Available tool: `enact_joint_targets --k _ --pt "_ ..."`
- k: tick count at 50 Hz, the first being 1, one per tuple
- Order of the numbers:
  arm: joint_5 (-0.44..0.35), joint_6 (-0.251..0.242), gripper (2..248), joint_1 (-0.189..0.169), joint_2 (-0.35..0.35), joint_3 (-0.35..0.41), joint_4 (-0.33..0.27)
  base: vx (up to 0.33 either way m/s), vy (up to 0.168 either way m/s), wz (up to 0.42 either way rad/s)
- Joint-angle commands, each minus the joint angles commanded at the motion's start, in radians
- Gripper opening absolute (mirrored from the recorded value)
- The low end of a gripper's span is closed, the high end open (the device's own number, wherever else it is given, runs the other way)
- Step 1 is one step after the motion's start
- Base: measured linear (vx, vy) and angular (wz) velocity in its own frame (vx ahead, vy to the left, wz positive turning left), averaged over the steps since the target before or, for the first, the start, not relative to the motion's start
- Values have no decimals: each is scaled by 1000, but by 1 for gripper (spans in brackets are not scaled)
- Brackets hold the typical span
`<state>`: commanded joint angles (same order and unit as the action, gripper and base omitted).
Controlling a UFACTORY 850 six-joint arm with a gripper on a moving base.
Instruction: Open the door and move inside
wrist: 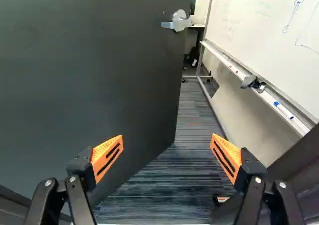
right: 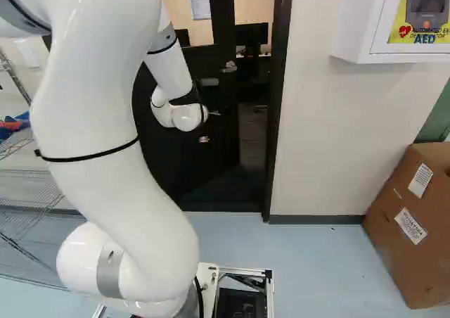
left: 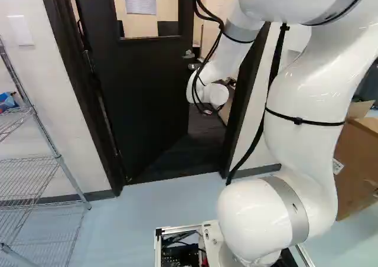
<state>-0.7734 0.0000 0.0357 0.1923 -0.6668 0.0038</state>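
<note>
The black door (left: 142, 72) stands partly open, swung inward into the room beyond, with its hinged side at the left of the left base view. In the wrist view my gripper (wrist: 167, 153) is open, with nothing between its orange pads. One finger stands before the face of the door (wrist: 99, 75), the other over the opening near the dark frame. The lever handle (wrist: 177, 22) is farther ahead, near the door's free edge, apart from both fingers. Both base views hide the gripper behind my wrist.
Beyond the doorway are dark carpet (wrist: 184, 160) and a whiteboard (wrist: 259, 36) on a wheeled stand. A wire shelf (left: 29, 160) stands left of the door. Right of it are the door frame (right: 279, 107), a wall-mounted cabinet (right: 355, 22) and a cardboard box (right: 401, 240).
</note>
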Motion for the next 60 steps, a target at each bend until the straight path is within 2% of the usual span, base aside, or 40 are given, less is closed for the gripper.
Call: enact_joint_targets --k 33,45,60 --pt "0 0 247 -55 -157 170 -12 0 0 0" --pt "0 0 247 -67 -220 234 -54 0 0 0" --pt "0 0 247 -76 -296 308 -145 0 0 0"
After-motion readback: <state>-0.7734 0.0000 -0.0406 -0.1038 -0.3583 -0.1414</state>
